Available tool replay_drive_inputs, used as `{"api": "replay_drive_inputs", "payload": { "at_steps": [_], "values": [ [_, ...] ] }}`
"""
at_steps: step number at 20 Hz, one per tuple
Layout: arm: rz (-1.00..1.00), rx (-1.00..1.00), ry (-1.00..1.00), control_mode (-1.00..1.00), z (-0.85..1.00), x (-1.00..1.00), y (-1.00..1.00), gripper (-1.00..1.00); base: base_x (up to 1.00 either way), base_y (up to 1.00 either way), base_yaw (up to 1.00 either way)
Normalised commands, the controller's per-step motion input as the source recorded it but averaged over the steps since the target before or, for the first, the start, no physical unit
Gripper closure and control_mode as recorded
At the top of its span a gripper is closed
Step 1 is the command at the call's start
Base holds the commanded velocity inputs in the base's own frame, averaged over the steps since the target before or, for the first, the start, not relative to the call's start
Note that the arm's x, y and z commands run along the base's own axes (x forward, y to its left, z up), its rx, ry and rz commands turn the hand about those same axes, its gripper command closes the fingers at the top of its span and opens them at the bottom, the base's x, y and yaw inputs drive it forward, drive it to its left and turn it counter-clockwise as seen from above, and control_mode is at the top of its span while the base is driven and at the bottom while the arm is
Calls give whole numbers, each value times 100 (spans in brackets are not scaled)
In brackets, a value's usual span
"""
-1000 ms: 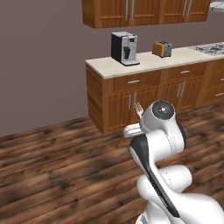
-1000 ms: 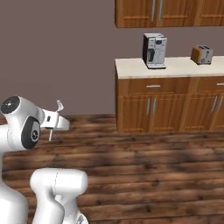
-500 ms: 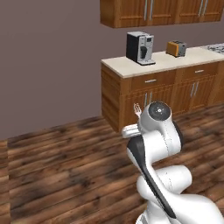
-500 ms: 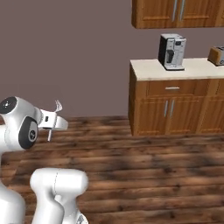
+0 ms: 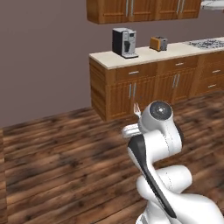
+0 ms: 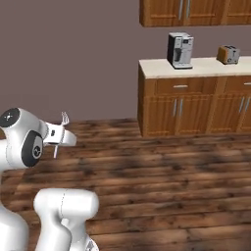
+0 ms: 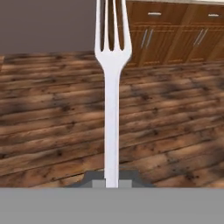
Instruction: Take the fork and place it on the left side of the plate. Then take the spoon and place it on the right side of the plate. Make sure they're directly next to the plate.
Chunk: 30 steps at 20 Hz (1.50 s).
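Dark plank floor (image 5: 52,166) runs to a grey-brown wall (image 6: 68,54); one wooden counter (image 6: 196,68) at 2 o'clock carries one coffee machine (image 6: 180,49) and one toaster (image 6: 228,54). The gripper (image 7: 112,181) is closed on one fork (image 7: 112,87), handle clamped, tines pointing to 12 o'clock.

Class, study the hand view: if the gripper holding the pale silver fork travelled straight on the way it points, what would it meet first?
Probably the dark wooden plank floor, which lies ahead of the gripper and the thin pale silver fork; the brown wooden base cabinets stand farther off. Depth is unclear, so this is a judgement.

pale smooth fork (image 7: 111,87), grainy wood floor (image 7: 52,109)
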Motion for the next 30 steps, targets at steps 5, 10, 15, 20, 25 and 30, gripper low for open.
{"api": "replay_drive_inputs", "payload": {
  "at_steps": [5,10,15,20,25,30],
  "values": [
    [0,0,0,100,0,0,0,100,-100,-8,-7],
    [0,0,0,100,0,0,0,100,-98,-23,-4],
    [0,0,0,100,0,0,0,100,-96,-37,-2],
    [0,0,0,100,0,0,0,100,-99,-38,-1],
    [0,0,0,100,0,0,0,100,-100,-39,0],
    [0,0,0,100,0,0,0,100,-100,-37,0]
  ]
}}
